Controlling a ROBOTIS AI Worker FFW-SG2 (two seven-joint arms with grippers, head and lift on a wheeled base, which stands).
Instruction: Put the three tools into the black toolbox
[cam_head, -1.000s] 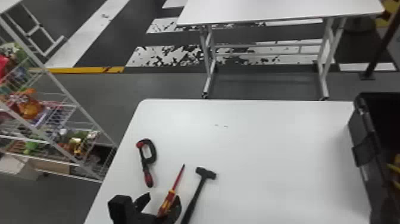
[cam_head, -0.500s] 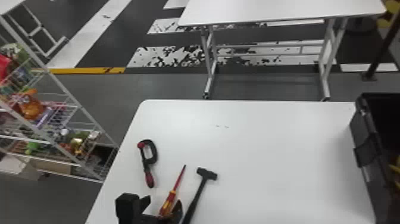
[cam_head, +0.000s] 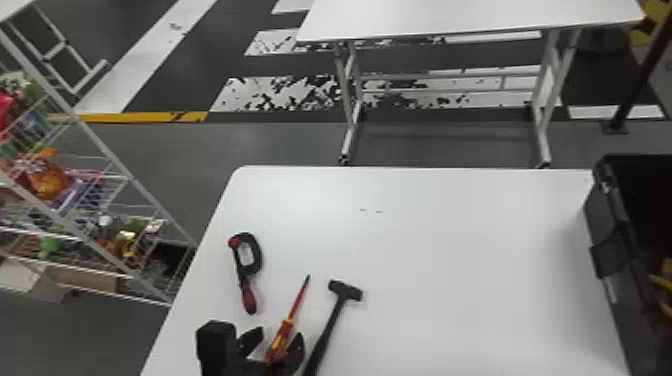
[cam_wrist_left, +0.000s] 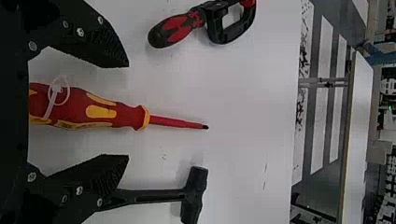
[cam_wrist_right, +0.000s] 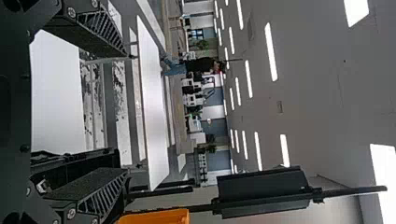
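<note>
At the near left of the white table (cam_head: 465, 260), the left gripper (cam_head: 278, 335) had its two black fingers spread wide around the handle of the red and yellow screwdriver (cam_head: 283, 334). In the left wrist view, white tabletop showed between the handle and the finger on either side, so the gripper had no grip on it. The screwdriver lay flat, its thin red shaft aimed toward the far side and leaning slightly right, and a pale tie was looped about its handle.

Just right of it lay the black hammer (cam_head: 331, 325), head at the far end, handle running nearer and to the left. To the left of the screwdriver and a little farther off was the clamp (cam_head: 256, 255), its black frame far and its red and black handle near. All three tools rested on the tabletop, well apart from the black toolbox (cam_head: 604, 220), which stood at the right side, with something yellow (cam_head: 662, 282) inside.

The right gripper (cam_wrist_right: 126, 113) held nothing between its widely parted fingers in its wrist view. Beyond the near table stood a second white table (cam_head: 465, 17), and a wire rack (cam_head: 97, 142) holding colourful items stood at the left.
</note>
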